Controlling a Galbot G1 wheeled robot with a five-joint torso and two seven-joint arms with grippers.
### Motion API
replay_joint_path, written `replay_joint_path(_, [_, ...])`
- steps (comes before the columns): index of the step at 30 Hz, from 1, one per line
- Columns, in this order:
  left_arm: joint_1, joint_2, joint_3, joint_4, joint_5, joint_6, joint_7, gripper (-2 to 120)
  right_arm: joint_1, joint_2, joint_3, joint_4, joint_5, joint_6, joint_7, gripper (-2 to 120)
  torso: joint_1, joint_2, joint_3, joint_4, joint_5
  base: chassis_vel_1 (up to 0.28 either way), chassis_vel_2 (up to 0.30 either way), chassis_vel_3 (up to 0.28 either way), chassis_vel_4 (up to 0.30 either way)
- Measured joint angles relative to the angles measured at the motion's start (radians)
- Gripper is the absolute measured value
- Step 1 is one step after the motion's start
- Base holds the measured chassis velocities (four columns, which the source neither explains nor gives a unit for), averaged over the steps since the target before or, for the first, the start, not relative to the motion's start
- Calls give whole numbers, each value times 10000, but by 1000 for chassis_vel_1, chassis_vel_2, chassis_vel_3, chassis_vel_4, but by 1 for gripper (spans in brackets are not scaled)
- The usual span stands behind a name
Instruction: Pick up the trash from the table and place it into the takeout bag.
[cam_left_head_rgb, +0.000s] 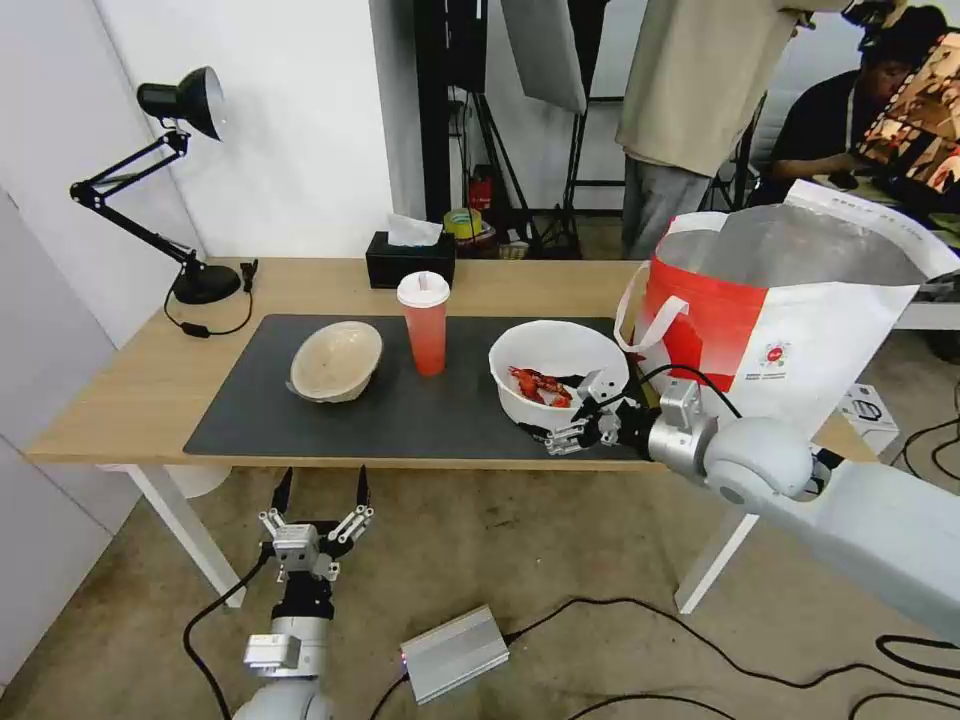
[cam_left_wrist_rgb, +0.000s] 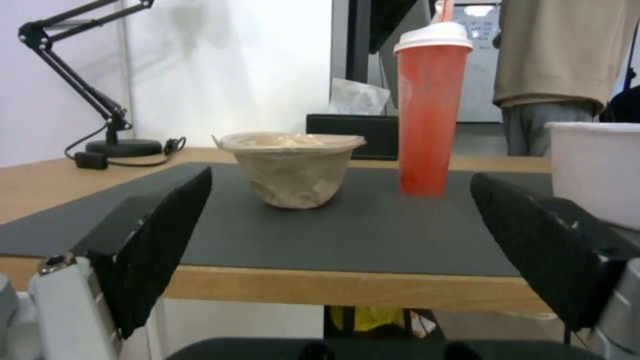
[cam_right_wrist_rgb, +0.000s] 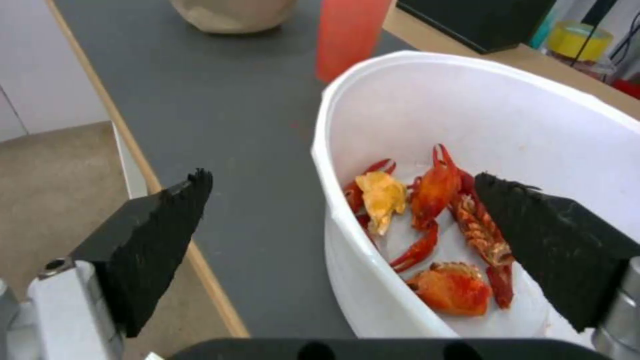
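Two spread fingers of the right gripper straddled the near rim of the large white round bowl of red crayfish scraps at centre-right of the head view, while the open left gripper hovered lower left below the light-wood table.

My arms: pale grey shells, silver joints, black-padded tips.
My right gripper at centre frame has silver-and-black linkages, a black cable looping over a rounded grey elbow; my left gripper at lower left carries wedge-shaped black pads on white mounts with small screws.
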Motion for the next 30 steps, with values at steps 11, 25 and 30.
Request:
replay_joint_path(11, [-9,13,-6,77,-23,-92,3,100,-45,72,-20,-256,-200,1,16,100,-1,0,-1,-1,0,0,0,0,0])
replay_joint_path(25, [4,-6,3,110,-34,-140,19,100,-10,323,-122,-632,-414,-7,107,100,-1,1,0,-1,0,0,0,0,0])
replay_joint_path(30, [-31,-2,-1,135,-47,-140,24,100,50,421,-194,-755,-437,-55,131,91,-1,0,-1,0,-1,0,0,0,0])
